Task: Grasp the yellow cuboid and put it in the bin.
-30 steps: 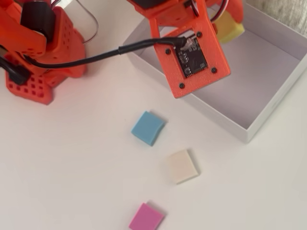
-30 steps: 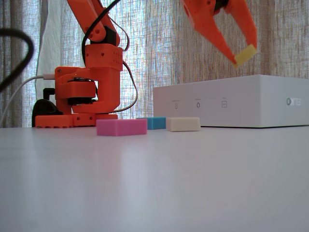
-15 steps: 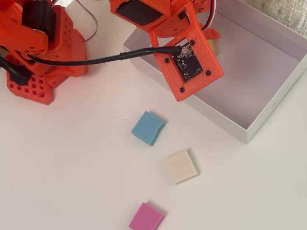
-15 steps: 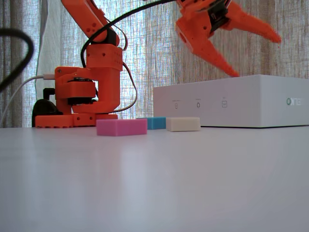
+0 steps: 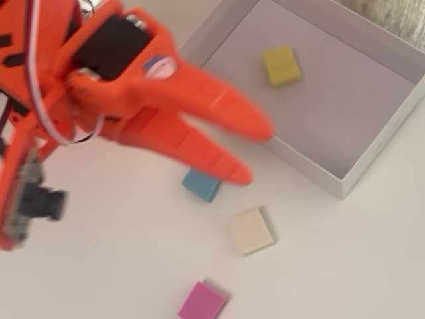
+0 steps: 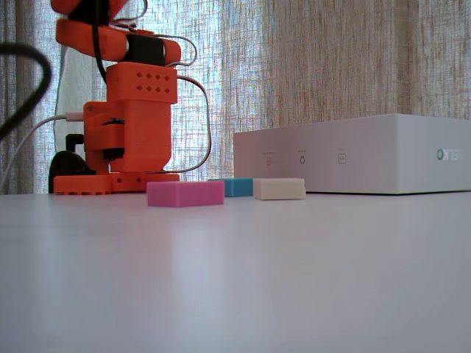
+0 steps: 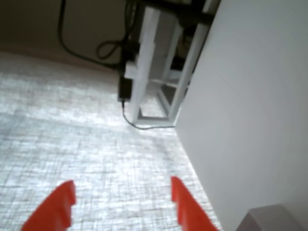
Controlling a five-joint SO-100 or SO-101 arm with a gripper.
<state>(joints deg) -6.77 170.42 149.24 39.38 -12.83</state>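
Yellow cuboid (image 5: 281, 65) lies flat on lavender floor of bin (image 5: 372, 154), near far wall, touching nothing. Orange fingers (image 5: 259, 152) spread apart, empty, raised above desk (image 5: 345, 266) just outside bin's near-left wall in overhead view; tips blurred. Wrist view: two finger tips well apart, nothing between. Blue block (image 5: 201, 184) partly under lower finger in overhead view; cream block (image 5: 252, 230) and pink block (image 5: 202, 302) on desk, apart from each other. Fixed view: arm base (image 6: 121, 140) left of bin.

Overhead, the blurred gripper (image 5: 255, 151) covers part of the blue block (image 5: 200, 185); the bin (image 5: 372, 159) is cropped.
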